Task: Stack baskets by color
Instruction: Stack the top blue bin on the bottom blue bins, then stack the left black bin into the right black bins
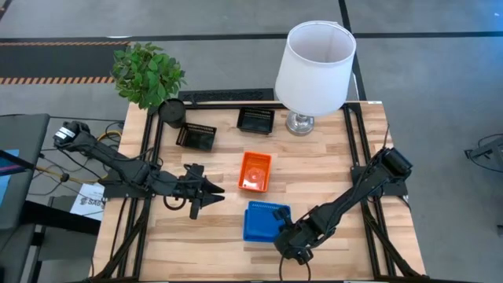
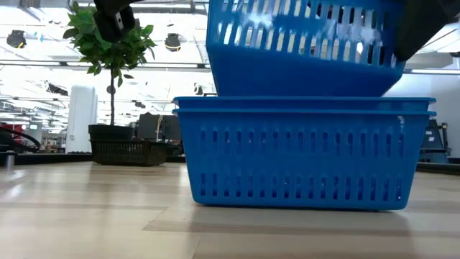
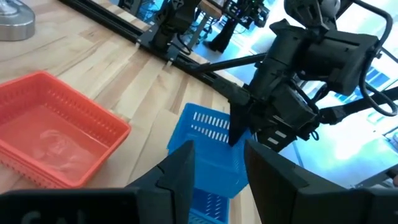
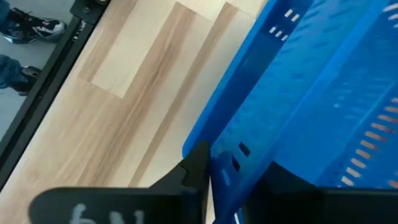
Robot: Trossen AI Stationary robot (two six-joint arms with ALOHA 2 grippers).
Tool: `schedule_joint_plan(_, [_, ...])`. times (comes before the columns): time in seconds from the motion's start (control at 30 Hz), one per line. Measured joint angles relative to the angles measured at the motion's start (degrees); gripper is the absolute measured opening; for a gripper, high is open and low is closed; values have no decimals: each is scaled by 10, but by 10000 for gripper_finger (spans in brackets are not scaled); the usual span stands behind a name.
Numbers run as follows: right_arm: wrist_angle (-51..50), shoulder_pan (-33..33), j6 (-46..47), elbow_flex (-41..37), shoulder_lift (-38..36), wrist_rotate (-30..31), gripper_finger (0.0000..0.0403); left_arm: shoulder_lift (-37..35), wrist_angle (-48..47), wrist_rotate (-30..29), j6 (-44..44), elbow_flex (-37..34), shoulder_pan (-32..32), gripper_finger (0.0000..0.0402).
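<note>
At the lower middle of the high view, the right gripper pinches one wall of a tilted blue basket, jaws astride its rim, over the blue stack. It still needs levelling to nest. Centre-left, the left gripper waits half-open, empty. Farther up sit the orange basket and black baskets.
</note>
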Motion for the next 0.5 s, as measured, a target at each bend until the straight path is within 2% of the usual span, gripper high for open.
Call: schedule_joint_plan(0.5, [-2,-1,9,0,-2,0,139,0,2,-29,-8,0,0,125])
